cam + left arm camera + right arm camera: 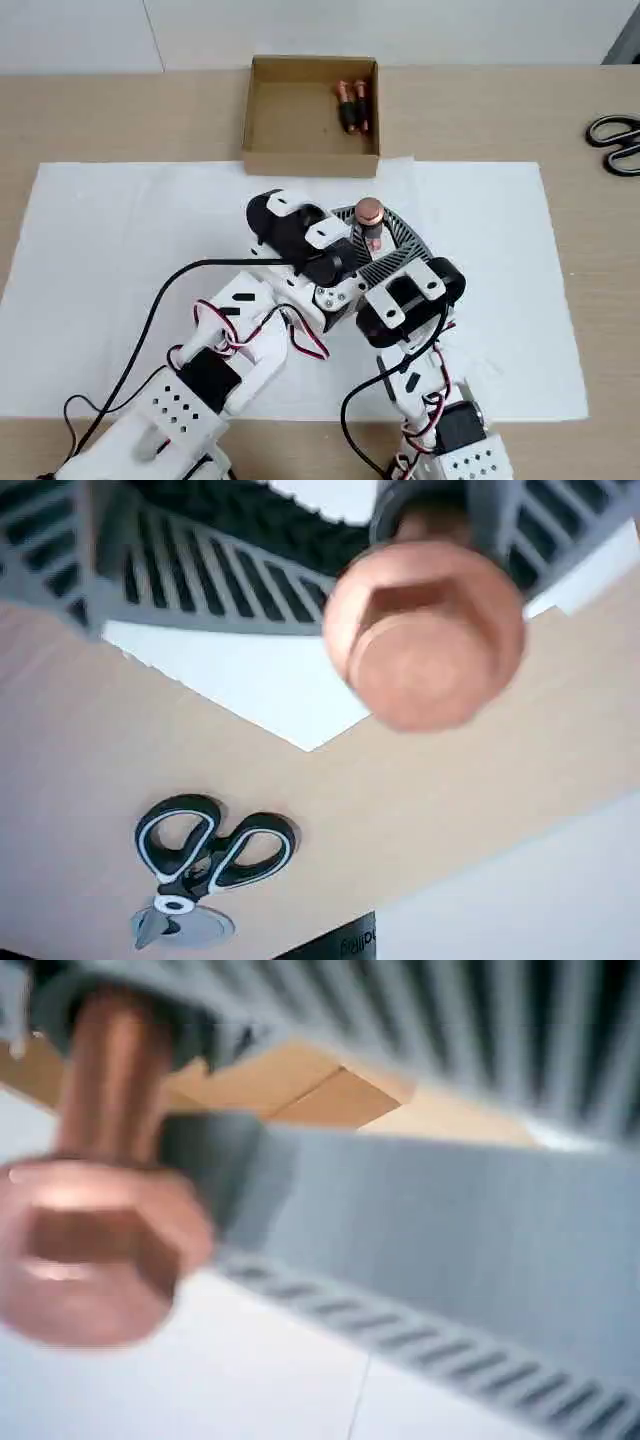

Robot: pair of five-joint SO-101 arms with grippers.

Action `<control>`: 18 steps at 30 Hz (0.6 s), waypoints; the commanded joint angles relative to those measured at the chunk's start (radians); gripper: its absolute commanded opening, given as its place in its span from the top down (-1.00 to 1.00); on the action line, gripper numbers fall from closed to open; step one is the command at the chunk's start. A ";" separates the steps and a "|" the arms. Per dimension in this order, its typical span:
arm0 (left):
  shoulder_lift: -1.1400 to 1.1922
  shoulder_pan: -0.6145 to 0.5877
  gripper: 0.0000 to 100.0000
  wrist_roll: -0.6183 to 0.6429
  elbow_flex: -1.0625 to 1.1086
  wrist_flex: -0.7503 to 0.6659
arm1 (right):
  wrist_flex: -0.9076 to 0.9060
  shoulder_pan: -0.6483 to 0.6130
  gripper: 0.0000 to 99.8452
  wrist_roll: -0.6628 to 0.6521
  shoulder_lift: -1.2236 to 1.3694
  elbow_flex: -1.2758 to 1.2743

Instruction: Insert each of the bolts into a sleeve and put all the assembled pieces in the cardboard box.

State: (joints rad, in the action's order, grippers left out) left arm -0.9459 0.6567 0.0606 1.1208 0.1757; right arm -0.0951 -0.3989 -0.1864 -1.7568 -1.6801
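Nearer than the brown cardboard box (262, 110), gripper (361, 230) fingers pinch a dark cylindrical sleeve (373, 241); the copper hex bolt (370, 211) is set in it.

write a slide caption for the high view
The left gripper and right gripper meet at a copper bolt; two assembled pieces lie in the cardboard box.

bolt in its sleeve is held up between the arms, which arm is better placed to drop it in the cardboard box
Left, probably: in the high view the left end effector sits by the bolt, nearer the cardboard box than the right end effector. Which one grips is unclear.
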 commanded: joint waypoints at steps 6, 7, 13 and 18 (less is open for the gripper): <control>-0.002 -0.120 0.53 -0.018 -0.157 0.014 | 0.018 -0.002 0.99 -0.005 -0.004 0.000; -0.002 -0.124 0.53 -0.041 -0.151 0.014 | 0.018 -0.004 0.99 -0.005 -0.004 0.000; -0.003 -0.132 0.53 -0.100 -0.166 0.009 | 0.018 -0.001 0.99 -0.005 -0.004 0.000; -0.092 -0.187 0.62 -0.103 -0.260 0.012 | 0.018 0.001 0.99 -0.005 -0.004 0.000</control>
State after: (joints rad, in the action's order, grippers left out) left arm -0.9674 0.5017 -0.0376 0.9383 0.1849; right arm -0.0951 -0.4005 -0.1864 -1.7568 -1.6801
